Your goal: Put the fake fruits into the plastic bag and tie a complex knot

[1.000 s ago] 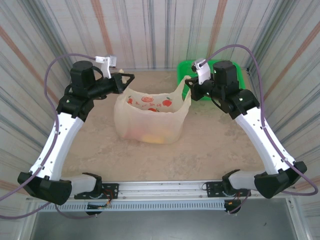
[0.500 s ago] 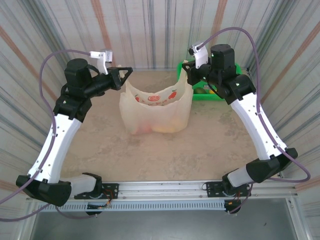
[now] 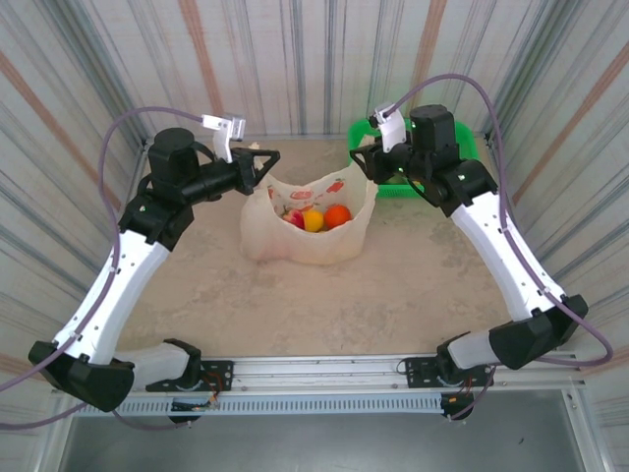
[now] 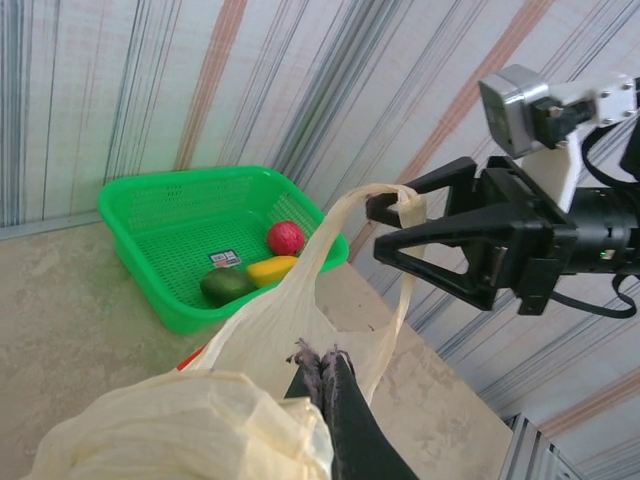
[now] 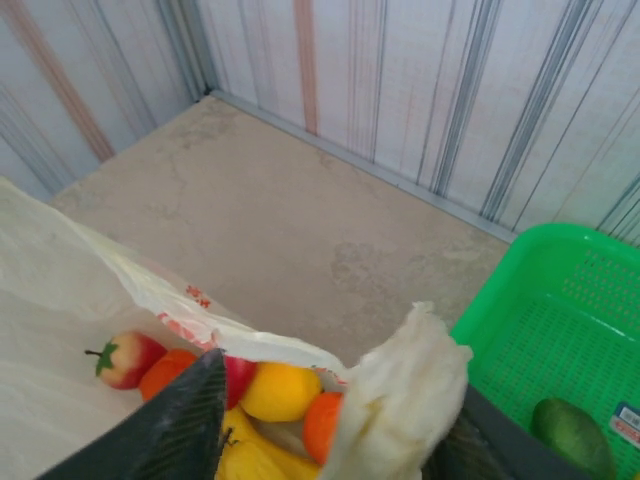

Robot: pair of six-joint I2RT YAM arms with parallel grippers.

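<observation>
- The left tool [image 3: 263, 162] is pressed together on the left handle [image 4: 285, 395] of the plastic bag [image 3: 305, 246]. The film is bunched in the pinch, and its edge there looks ragged.
- The right tool [image 4: 382, 225] stands spread. The right handle [image 4: 340, 230] runs up to its upper fingertip and is draped there, not clamped. In the right wrist view the crumpled handle lies between the two fingers, against the one on the right of the view.
- The bag rests near the middle of the counter, with its mouth held open between the two tools.
- Fake fruits [image 3: 314, 217] lie in the bag: several red, yellow and orange pieces.
- The green basket [image 4: 130, 215] sits in the far right corner of the counter. It holds a red piece [image 4: 286, 238], a yellow piece [image 4: 272, 268] and a green piece [image 4: 228, 286].
- Loading therefore appears incomplete, and the handles are not tied.
- Handling, bag: the film is thin, soft and light. It is likely to slip off a spread finger and to tear under a sharp pull. Take hold of each handle near the top of its loop, with the film gathered into a strip.
- Handling, fruits: the pieces are glossy and probably light and rigid, and the round ones may roll. Grip each across its middle.
</observation>
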